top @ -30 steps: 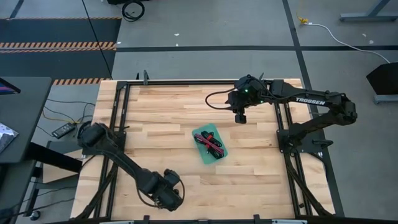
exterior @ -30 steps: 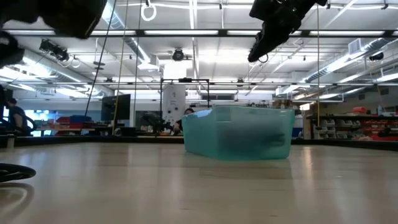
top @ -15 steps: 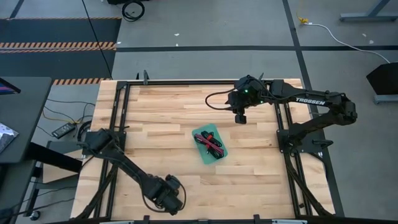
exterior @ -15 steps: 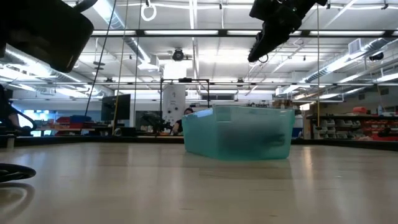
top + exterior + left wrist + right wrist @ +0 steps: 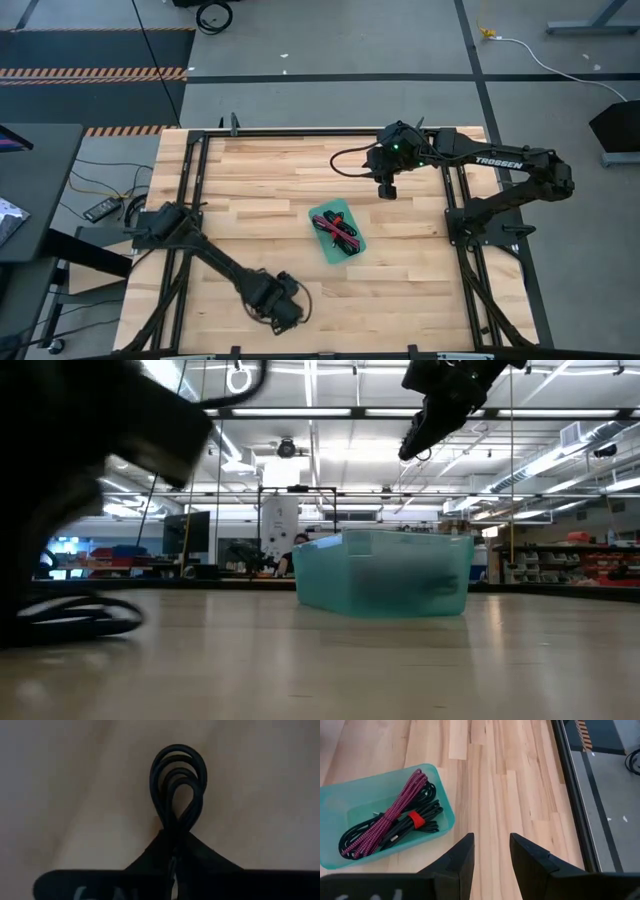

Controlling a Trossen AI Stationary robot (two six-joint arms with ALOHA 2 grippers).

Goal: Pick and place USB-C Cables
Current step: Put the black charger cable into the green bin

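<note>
A black coiled USB-C cable is at the table's near edge, left of centre, with my left gripper shut on it. In the low view the same coil shows low at the left, under the dark left arm. The teal tray stands at mid-table. It holds a maroon cable and black cables with a red tie. My right gripper hangs open high above the table, beyond the tray toward the far right, with nothing between its fingers. My left gripper pinches the black coil between its two fingers at one end of the bundle, where the strands run together. The fingers come from above, pointing down at the table. The coil's looped end sticks out past the fingertips; I cannot tell whether it rests on the table.
Black frame rails run along the table's left and right sides. Bare wood lies between the tray and the far left. The room behind the table shows shelves and machines.
My left gripper has come down at the near edge and moved a little toward the table's right. The black coil now sits farther right in the low view than before. My right arm has kept still.
</note>
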